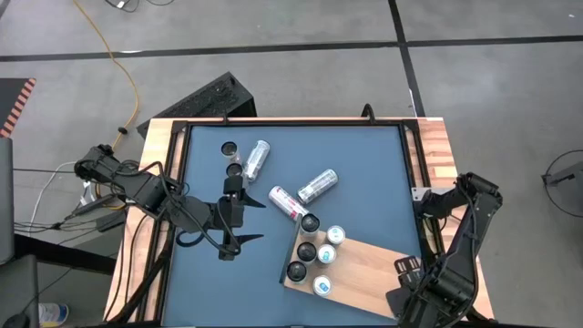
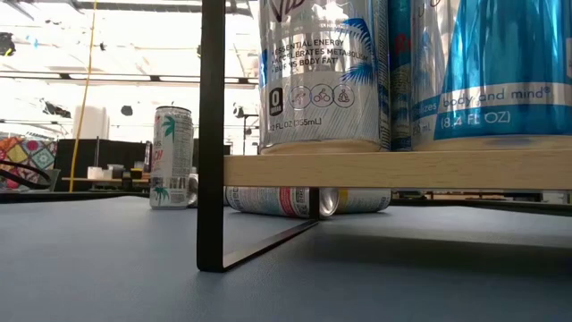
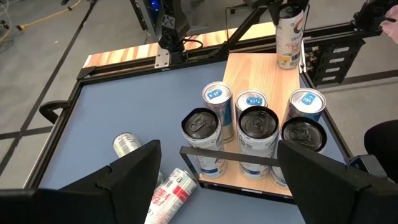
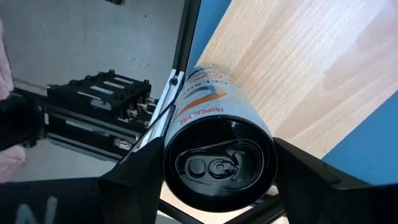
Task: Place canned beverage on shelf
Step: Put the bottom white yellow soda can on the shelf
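Right gripper [image 4: 214, 186] jaws clamp an upright Tropical Vibe can [image 4: 214, 134] over the near-right corner of the wooden shelf [image 4: 311, 68]. Left gripper [image 1: 239, 221] hovers mid-table, jaws wide, nothing between. Six cans stand on the shelf's left end; three lie on the tabletop [image 1: 364, 155].

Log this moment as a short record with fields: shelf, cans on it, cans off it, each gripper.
shelf: wooden board on the blue tabletop, near the right arm
cans on shelf: six upright, clustered at one end
cans off shelf: three lying on their sides, two upright
right gripper: jaws closed around a Tropical Vibe can, over the shelf's edge
left gripper: jaws open, empty, above the tabletop, facing the shelf
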Robot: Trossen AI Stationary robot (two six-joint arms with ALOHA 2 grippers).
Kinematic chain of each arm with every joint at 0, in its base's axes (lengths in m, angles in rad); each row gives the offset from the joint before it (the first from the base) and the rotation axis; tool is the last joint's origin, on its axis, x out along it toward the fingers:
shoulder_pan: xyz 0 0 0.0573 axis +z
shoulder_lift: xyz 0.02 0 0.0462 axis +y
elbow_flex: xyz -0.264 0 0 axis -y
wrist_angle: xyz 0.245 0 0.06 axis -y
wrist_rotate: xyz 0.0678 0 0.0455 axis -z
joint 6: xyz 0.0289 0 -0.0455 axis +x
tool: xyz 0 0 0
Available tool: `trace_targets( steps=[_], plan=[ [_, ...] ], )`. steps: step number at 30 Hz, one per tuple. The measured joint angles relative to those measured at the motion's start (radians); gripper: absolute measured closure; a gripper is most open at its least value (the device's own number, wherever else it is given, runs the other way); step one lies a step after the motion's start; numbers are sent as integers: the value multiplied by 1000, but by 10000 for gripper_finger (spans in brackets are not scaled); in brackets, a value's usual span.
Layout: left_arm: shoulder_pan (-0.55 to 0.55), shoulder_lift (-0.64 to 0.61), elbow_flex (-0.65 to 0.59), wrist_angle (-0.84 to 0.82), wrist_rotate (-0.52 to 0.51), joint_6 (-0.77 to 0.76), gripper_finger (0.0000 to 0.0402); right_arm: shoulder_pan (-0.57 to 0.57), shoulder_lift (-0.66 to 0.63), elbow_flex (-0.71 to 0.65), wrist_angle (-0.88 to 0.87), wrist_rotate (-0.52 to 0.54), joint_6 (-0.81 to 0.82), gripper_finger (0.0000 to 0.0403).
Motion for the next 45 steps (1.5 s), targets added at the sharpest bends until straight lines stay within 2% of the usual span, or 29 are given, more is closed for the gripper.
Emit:
trace_targets(
  steps=[12, 24, 35, 45],
  plan=[
    [0, 0, 0, 0, 1, 8, 93, 4, -2, 1, -100, 69, -10, 153],
    [0, 0, 0, 0, 0, 19, 93, -13, -1, 0, -59, 36, 58, 152],
    [0, 0, 0, 0, 0, 27, 93, -42, 3, -3, -8, 33, 92, 106],
    [0, 0, 0, 0, 0, 26, 93, -56, 2, -2, 4, 35, 158, 102]
  ],
)
